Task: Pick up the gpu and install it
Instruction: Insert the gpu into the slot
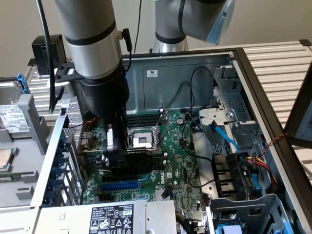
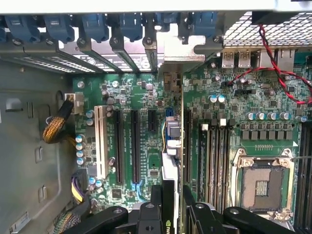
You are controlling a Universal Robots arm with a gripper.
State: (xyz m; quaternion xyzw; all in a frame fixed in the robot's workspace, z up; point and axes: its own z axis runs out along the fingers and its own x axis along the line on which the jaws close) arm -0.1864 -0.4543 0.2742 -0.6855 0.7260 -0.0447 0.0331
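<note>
The gpu [image 1: 139, 158] is a black card held on edge low over the green motherboard [image 1: 180, 161], just in front of the CPU socket [image 1: 141, 140]. My gripper [image 1: 114, 151] comes straight down from above and is shut on the card. In the wrist view the gpu [image 2: 171, 146] runs edge-on between my two black fingers [image 2: 156, 202]. Its metal bracket [image 2: 180, 48] reaches the case's rear slot openings. It lies along the black expansion slots [image 2: 119, 146]. Whether its edge sits in a slot I cannot tell.
A grey power supply [image 1: 107, 217] with a label lies at the case's front edge. The drive cage [image 1: 229, 131] and a blue cable [image 1: 224, 136] are on the exterior view's right. Blue slot latches [image 2: 92, 27] line the rear wall. A red-black wire [image 2: 278, 68] crosses the board.
</note>
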